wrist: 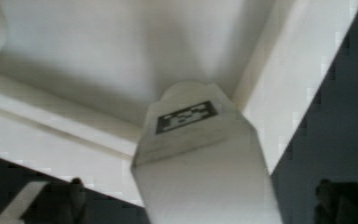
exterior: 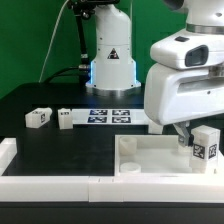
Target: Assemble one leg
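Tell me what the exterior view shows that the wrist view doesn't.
Only the exterior view shows two loose legs lying on the black table, the marker board to the right of them, and the robot base. Only the wrist view shows the tray's inner corner up close. Both show the tagged leg at the end effector, in the white tray.

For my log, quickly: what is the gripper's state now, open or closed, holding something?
Gripper: open, holding nothing; the leg stands between the fingers in the white tray.
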